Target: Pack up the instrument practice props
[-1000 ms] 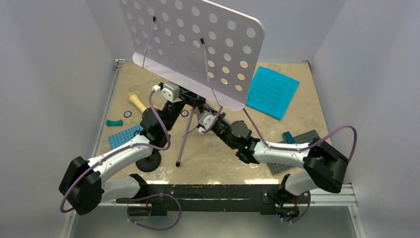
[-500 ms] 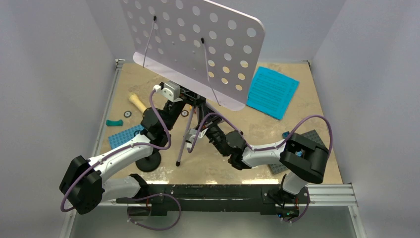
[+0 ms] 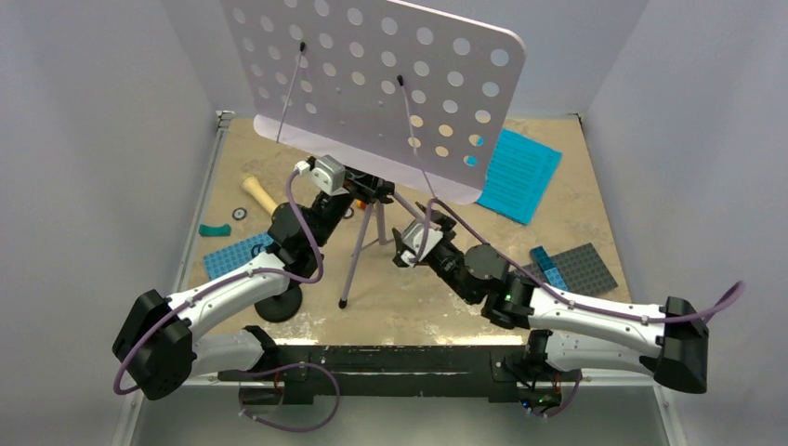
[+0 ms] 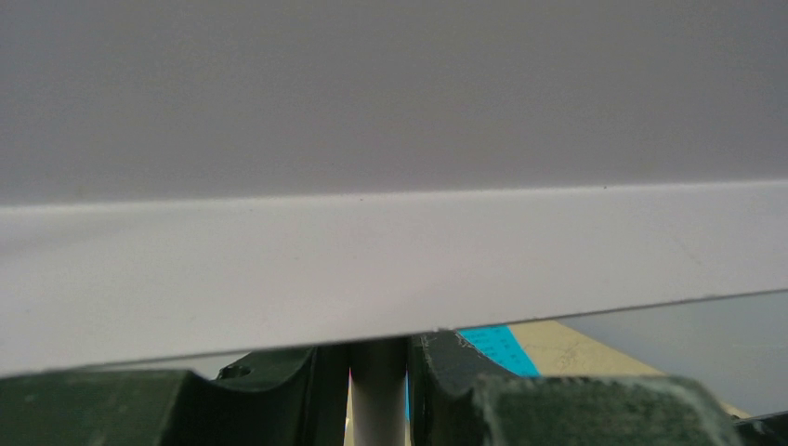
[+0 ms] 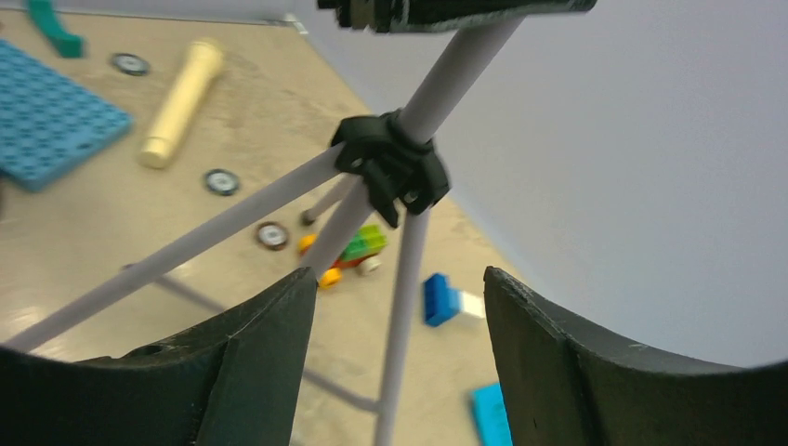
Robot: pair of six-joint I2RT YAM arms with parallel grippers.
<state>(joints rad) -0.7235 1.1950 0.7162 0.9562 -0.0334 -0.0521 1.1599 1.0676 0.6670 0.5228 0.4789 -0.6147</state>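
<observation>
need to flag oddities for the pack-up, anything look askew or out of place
The cream toy microphone lies flat on the table, off the black round-based mic stand. The teal sheet-music pages lie on the table beside the lavender music stand, not on it.

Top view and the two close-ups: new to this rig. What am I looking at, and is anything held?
Two robot arms are bolted at the near edge of a sandy table; the top view looks down from behind them. The other two pictures come from cameras on each wrist, showing that arm's own dark fingers. The left gripper is closed on the pole of the lavender music stand, just under its punched plate. The right gripper is open, facing the stand's tripod legs, holding nothing. On the table lie teal pages, a cream toy microphone, studded plates and small bricks.
</observation>
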